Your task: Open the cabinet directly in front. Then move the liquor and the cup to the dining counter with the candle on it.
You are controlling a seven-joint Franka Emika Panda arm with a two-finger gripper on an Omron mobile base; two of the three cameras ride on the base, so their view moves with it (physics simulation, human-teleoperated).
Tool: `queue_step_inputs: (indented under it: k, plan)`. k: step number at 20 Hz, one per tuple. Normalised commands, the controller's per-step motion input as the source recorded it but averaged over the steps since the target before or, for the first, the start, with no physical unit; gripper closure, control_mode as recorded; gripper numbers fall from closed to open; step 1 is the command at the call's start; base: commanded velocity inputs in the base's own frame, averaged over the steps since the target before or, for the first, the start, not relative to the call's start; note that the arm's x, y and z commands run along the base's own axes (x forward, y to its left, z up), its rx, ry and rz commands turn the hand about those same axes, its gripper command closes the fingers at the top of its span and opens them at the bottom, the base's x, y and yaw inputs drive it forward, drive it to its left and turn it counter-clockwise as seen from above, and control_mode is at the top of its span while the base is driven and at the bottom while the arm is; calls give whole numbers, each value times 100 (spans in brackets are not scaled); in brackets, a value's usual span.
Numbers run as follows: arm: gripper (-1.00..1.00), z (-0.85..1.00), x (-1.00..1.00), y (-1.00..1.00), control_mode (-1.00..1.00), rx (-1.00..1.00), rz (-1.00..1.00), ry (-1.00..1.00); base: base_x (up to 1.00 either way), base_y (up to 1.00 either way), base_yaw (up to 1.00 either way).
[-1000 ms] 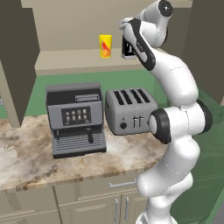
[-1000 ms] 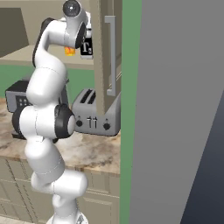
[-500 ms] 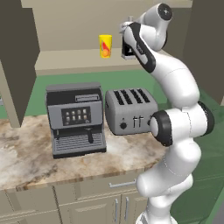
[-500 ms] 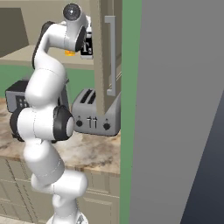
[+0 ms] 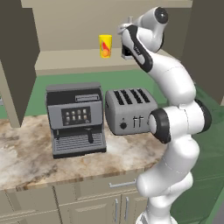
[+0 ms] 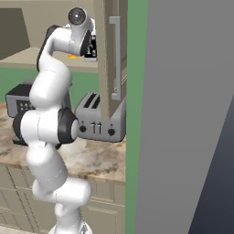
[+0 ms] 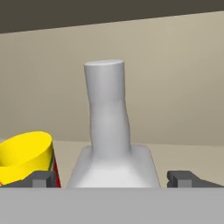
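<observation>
The liquor (image 7: 110, 144) is seen close up in the hand view, standing upright on the shelf of the cabinet (image 5: 65, 59), its pale grey neck rising from broad sloping shoulders; in the right base view a dark bottle body with a white label (image 6: 92, 47) is glimpsed just beyond the robot's hand. The bottle is framed between the two dark fingertips (image 7: 41, 178), which are spread wide on either side of its shoulders without touching it, so the gripper (image 7: 113, 179) is shown open with nothing held. The cup (image 5: 105, 46), bright yellow with a red-orange mark, is placed upright on the same shelf, just beside the bottle; in the hand view its rim (image 7: 24, 151) is seen at the lower left. Both cabinet doors are swung open: one dark door panel (image 5: 15, 61) is seen edge-on at the left of the left base view, and the other door with its long silver bar handle (image 6: 118, 57) is seen in the right base view. Below the shelf, a grey coffee machine (image 5: 76, 118) and a silver toaster (image 5: 130, 110) are set side by side on a marble worktop (image 5: 26, 157), above low beige cabinets (image 5: 87, 203).
</observation>
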Motion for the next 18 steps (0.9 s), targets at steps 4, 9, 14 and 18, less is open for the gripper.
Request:
queue_step_inputs:
  k: [4, 9, 14, 18]
  plan:
    - [-100, 0, 26, 0, -100, 0, 0, 0, 0, 0, 0]
    - [-100, 0, 21, 0, -100, 0, 0, 0, 0, 0, 0]
    - [100, 0, 2, 0, -100, 0, 0, 0, 0, 0, 0]
    - [100, 0, 0, 0, -100, 0, 0, 0, 0, 0, 0]
